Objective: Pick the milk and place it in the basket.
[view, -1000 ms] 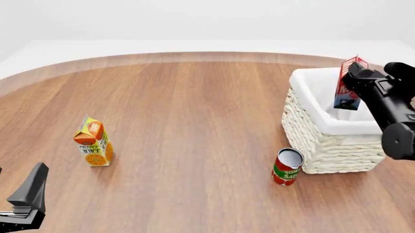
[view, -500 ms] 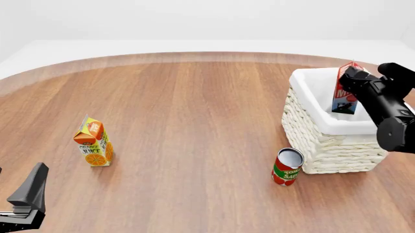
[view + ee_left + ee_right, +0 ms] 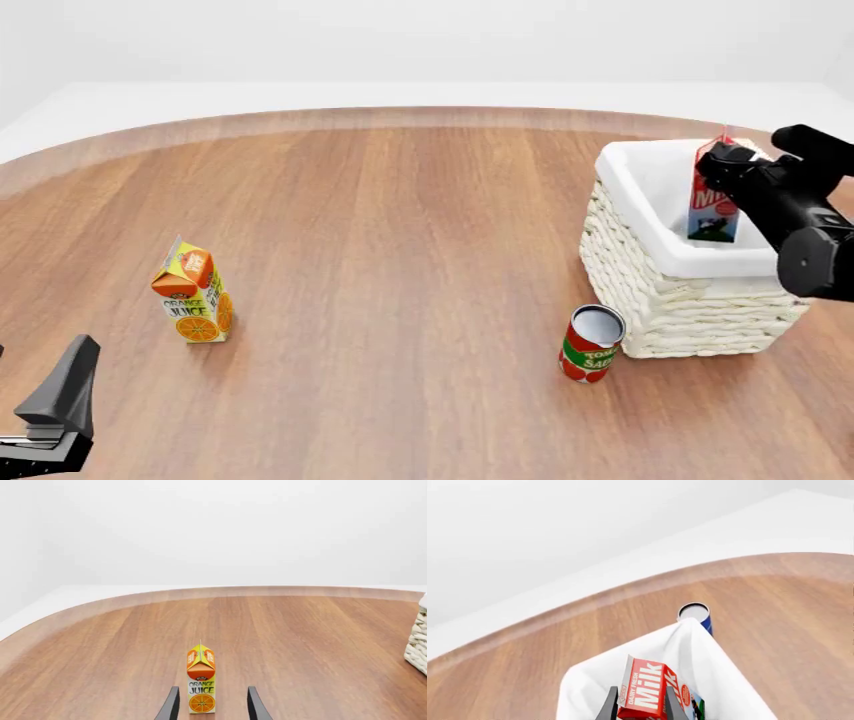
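The milk [image 3: 715, 195], a red carton with white lettering, hangs nearly upright over the opening of the white wicker basket [image 3: 674, 300] at the right of the table. Its base is low inside the white cloth lining; whether it touches I cannot tell. My right gripper [image 3: 727, 165] is shut on the carton's upper part. In the right wrist view the milk [image 3: 646, 692] sits between the dark fingers [image 3: 610, 705] above the basket lining [image 3: 700, 665]. My left gripper [image 3: 54, 420] is at the near left, open and holding nothing, its fingers [image 3: 171, 705] apart.
An orange juice carton [image 3: 194, 293] stands at the left, straight ahead of the left gripper, shown as the juice carton [image 3: 201, 682] in its wrist view. A red can [image 3: 590, 345] stands just in front of the basket's near left corner.
The right gripper has lowered the milk a little into the basket opening and brought it from tilted to nearly upright. The left arm has not moved.
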